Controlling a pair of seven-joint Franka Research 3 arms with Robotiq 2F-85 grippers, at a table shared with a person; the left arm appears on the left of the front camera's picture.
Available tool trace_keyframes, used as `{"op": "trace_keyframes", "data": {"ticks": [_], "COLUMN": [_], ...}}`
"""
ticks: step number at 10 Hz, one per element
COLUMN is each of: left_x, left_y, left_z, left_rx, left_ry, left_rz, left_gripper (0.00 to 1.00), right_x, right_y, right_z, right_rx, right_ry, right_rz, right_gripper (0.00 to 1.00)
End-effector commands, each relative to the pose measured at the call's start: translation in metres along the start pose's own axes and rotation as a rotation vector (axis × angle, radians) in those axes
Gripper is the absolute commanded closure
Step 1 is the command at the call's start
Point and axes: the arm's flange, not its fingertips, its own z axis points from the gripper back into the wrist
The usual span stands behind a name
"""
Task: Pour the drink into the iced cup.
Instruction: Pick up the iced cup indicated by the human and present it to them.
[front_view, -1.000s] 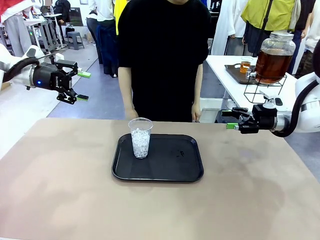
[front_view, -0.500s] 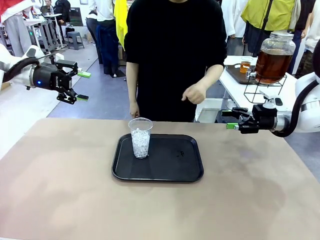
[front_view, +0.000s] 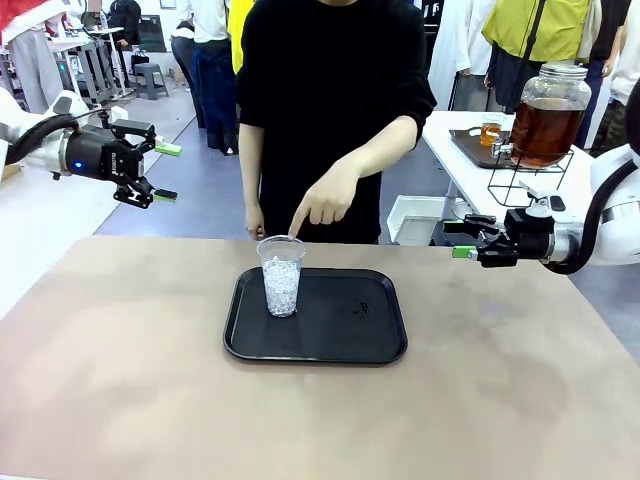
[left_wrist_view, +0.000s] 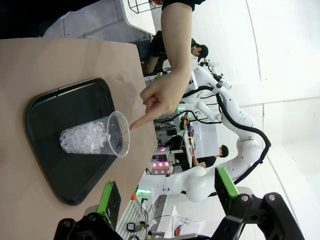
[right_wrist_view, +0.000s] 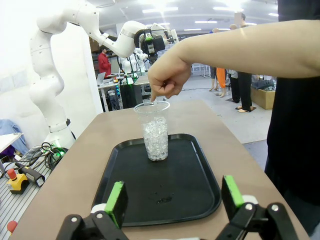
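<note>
Brown cloth covers the big table (front_view: 120, 380) in front of us. Behind our right arm, on a white side table (front_view: 440, 135), stands the big glass jar (front_view: 548, 75). The drink (front_view: 545, 130) is inside it, well apart from the cup. On our table lies the black tray (front_view: 380, 345). The clear cup (front_view: 281, 275) stands upright on the tray's left part, about three-quarters full of ice (front_view: 281, 288). No drink is in it yet, so we think the pouring has not begun.

The person's hand (front_view: 322, 205) points down with one finger right at the cup's rim. Our left gripper (front_view: 167, 172) hangs high on the left, jaws wide apart, holding nothing. Our right gripper (front_view: 458, 238) hangs on the right, also wide apart and empty.

What could go wrong? If we reach in now, we could bump the person's hand. The cup is tall and looks light, so a small knock could tip it and spill the ice. The drink has far to come, so it could slop out on the way.
</note>
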Motion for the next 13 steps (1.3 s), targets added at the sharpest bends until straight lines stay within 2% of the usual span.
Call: {"op": "trace_keyframes", "data": {"ticks": [1,10,12,13], "left_x": [0.0004,0.0,0.0024,0.0024], "left_y": [-0.0013,0.0,-0.0023,-0.003], "left_z": [0.0003,0.0,0.0001,-0.0002], "left_rx": [0.002,0.0,0.017,0.021], "left_ry": [-0.003,0.0,-0.017,-0.026], "left_rz": [-0.003,0.0,-0.174,-0.364], "left_gripper": [0.0,0.0,0.0,0.0], "right_x": [0.0023,0.0023,0.0023,0.0023], "right_y": [0.0009,0.0009,0.0009,0.0009], "right_z": [0.0008,0.0008,0.0008,0.0008], "right_rx": [0.006,0.006,0.006,0.006], "right_ry": [-0.006,-0.006,-0.006,-0.006], "right_rz": [0.001,0.001,0.001,0.001], "right_gripper": [0.0,0.0,0.0,0.0]}}
